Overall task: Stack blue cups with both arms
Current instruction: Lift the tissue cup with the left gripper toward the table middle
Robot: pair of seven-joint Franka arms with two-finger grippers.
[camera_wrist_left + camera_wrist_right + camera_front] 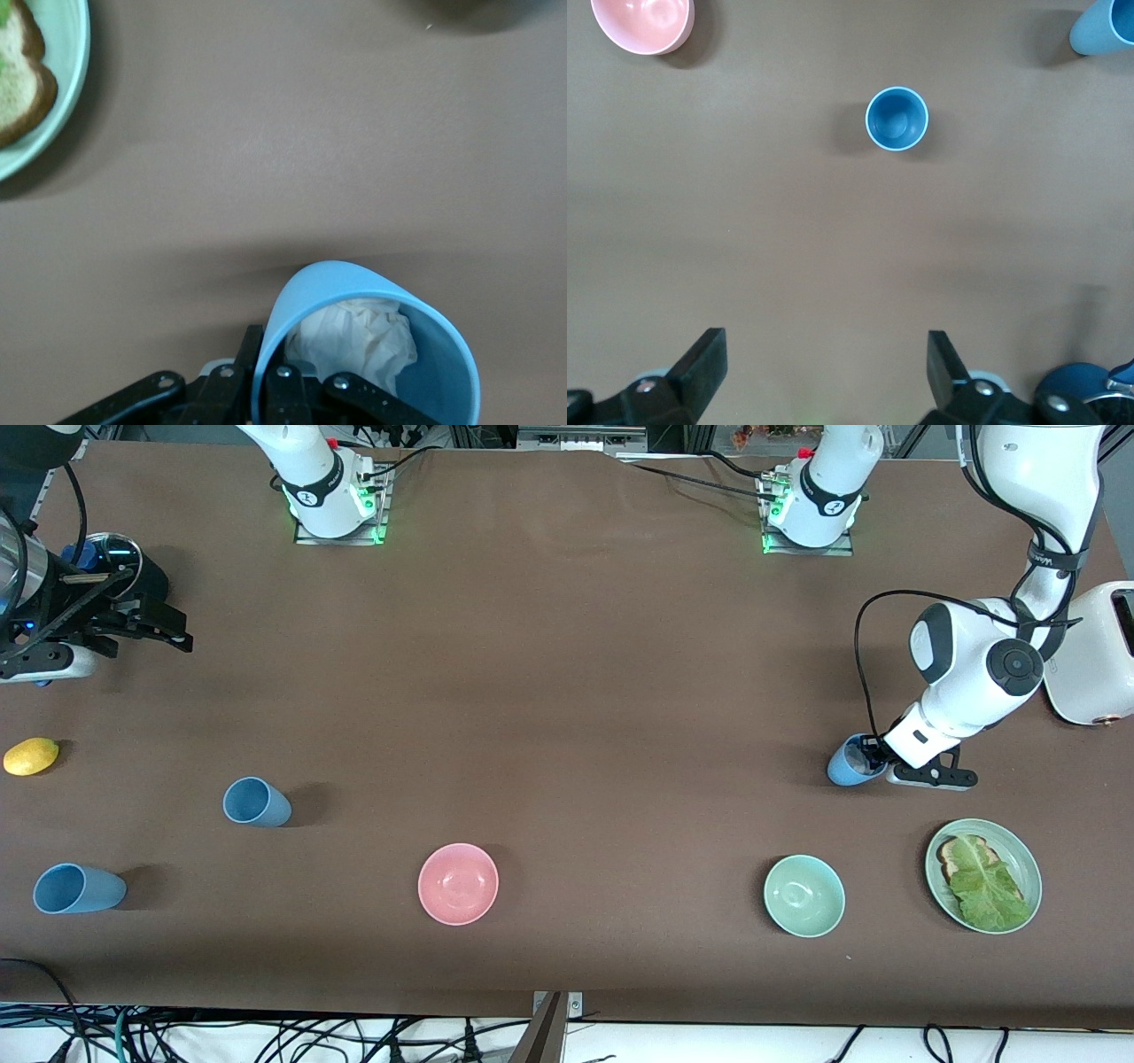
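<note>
1. Toward the left arm's end of the desk: left hand low at the surface, clamped on the rim of a tilted blue cup, one finger inside and one outside; crumpled white paper inside that cup.
2. Nearer the front camera than that cup: mint-green bowl and a green plate with bread and lettuce.
3. Over the right arm's end of the desk: right hand, raised, fingers spread wide apart, holding nothing.
4. Well apart from that hand, on the desk nearer the front camera: second blue cup, upright; third blue cup closer still to the camera.
5. Between the cups and the mint-green bowl: pink bowl.
</note>
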